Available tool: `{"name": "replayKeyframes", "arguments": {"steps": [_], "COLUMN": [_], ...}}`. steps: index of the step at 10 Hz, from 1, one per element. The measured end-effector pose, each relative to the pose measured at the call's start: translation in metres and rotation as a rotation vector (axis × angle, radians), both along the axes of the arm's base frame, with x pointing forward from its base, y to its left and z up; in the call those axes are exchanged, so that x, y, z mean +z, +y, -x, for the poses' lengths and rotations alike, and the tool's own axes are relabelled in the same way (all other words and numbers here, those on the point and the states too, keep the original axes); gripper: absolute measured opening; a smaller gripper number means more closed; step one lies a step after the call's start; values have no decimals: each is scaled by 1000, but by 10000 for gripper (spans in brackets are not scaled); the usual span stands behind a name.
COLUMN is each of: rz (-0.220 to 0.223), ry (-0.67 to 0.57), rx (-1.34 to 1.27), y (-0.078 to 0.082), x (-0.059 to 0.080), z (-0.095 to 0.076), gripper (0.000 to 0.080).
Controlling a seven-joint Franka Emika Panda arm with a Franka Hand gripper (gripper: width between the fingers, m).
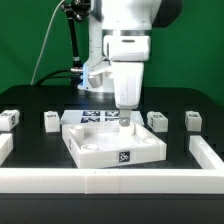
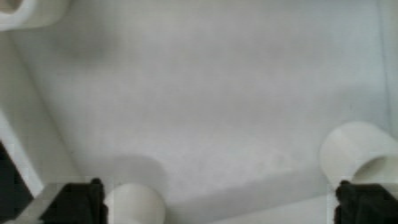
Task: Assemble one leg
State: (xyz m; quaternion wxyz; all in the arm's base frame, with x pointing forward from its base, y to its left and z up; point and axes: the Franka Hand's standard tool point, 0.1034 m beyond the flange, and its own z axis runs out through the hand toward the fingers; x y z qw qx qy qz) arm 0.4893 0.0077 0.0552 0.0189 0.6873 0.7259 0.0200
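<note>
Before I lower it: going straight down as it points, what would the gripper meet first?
Probably a round corner post of the white panel: the open gripper points down over it, and the wrist view shows round posts right by the fingertips. Depth unclear.

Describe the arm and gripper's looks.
The arm is glossy white with rounded housings and a black band at the wrist joint. The gripper is a pale, boxy block. Its fingers are grey, with black pads. No markings are legible.
</note>
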Motion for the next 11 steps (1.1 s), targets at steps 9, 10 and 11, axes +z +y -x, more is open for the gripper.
{"name": "replayKeyframes", "arguments": {"steps": [9, 10, 11], "rz": [20, 19, 17], "ry": [11, 25, 41], "rx": [63, 59, 56], "y": [-18, -21, -24], "x": [-12, -17, -24], "z": [37, 46, 53], "gripper": [650, 650, 650]}}
